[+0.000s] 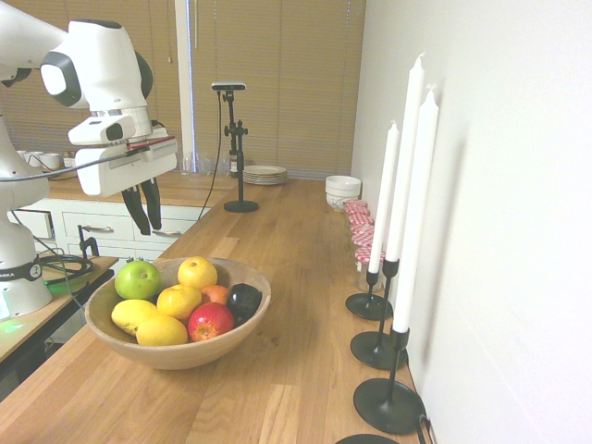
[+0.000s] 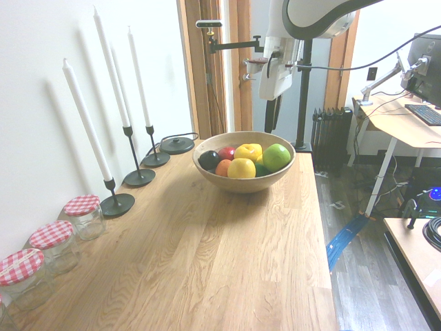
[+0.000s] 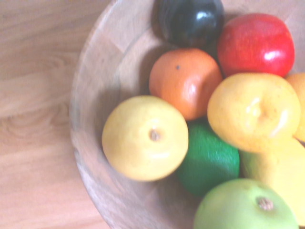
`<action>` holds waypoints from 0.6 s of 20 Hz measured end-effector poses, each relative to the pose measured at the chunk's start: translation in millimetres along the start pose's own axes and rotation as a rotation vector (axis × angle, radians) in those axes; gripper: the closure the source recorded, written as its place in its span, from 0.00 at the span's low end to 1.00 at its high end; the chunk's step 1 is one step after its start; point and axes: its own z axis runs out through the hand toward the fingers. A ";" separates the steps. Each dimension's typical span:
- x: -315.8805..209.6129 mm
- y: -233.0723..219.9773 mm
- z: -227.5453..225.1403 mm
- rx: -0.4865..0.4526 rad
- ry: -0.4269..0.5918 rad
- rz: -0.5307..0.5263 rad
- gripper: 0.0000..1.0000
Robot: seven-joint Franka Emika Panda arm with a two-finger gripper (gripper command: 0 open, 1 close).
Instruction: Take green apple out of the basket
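Claw [image 1: 151, 231], one: raised above the basket [image 1: 181, 355], empty; slightly open. Green apple [image 1: 138, 279], one: inside, far left in first exterior view. Done: none of the removal. Outstanding: grasp, lift, set outside.

The green apple [image 1: 137, 280] has a smooth, shiny skin, and the basket [image 1: 184, 351] is pale wood, smooth-sided, with a soft, nearly matt finish and visible grain. The red apple [image 3: 256, 45] is glossy, with bright highlights; the dark fruit [image 3: 191, 20] looks slick too. The orange fruit [image 3: 186, 83] has a gentle sheen. The surface [image 2: 200, 255] is wood in narrow strips, smooth and lightly glossy. White candles [image 1: 415, 213] look waxy and smooth, on matt black holders [image 1: 389, 405] that look like metal. The jars [image 2: 85, 219] are clear glass, their lids [image 2: 81, 205] red-and-white checked.
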 end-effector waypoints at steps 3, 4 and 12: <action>1.1 6.5 5.7 -0.013 -0.008 0.009 0.00; 0.8 10.1 9.7 -0.018 -0.015 0.014 0.00; 1.1 51.1 56.3 -0.051 -0.070 0.074 0.00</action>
